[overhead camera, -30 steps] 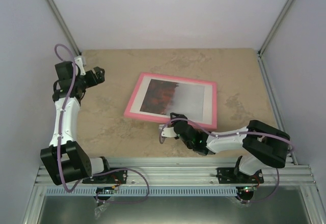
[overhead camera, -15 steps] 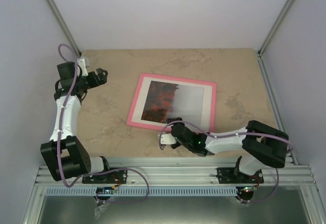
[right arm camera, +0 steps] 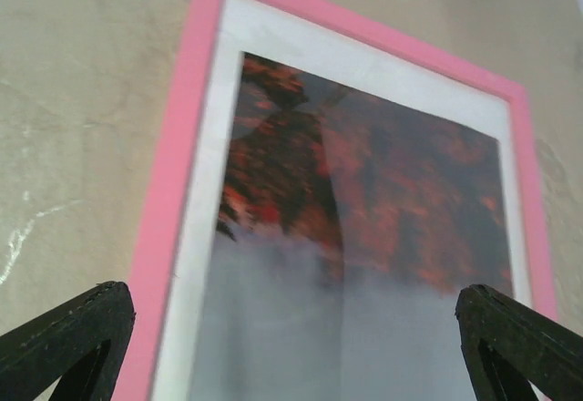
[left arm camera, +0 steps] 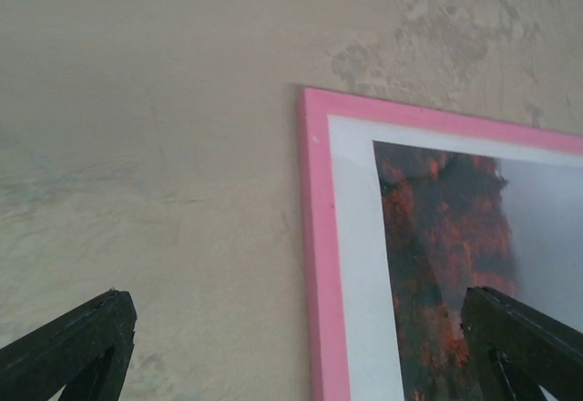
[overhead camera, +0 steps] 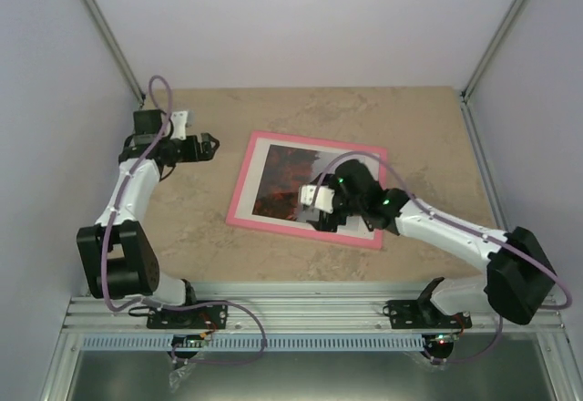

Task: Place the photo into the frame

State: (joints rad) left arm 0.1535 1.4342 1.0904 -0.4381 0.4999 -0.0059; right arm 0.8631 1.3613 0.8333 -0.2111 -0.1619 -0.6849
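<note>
The pink frame (overhead camera: 239, 180) lies flat on the tan table, a little right of the middle. The red-orange and grey photo (overhead camera: 284, 175) sits inside it behind a white border. My left gripper (overhead camera: 211, 144) is open and empty, high over the table just left of the frame's far left corner. In the left wrist view the frame's edge (left arm camera: 319, 237) and the photo (left arm camera: 437, 237) lie between the open fingers. My right gripper (overhead camera: 311, 204) is open and empty above the frame's near middle. The right wrist view looks down on the photo (right arm camera: 364, 200) and the frame (right arm camera: 168, 173).
The tan marbled table (overhead camera: 182, 219) is closed in by white walls at the left, back and right. A metal rail (overhead camera: 310, 314) with the arm bases runs along the near edge.
My right arm has lifted and turned its gripper over the frame's near part. My left gripper has moved right, towards the frame's far left corner.
</note>
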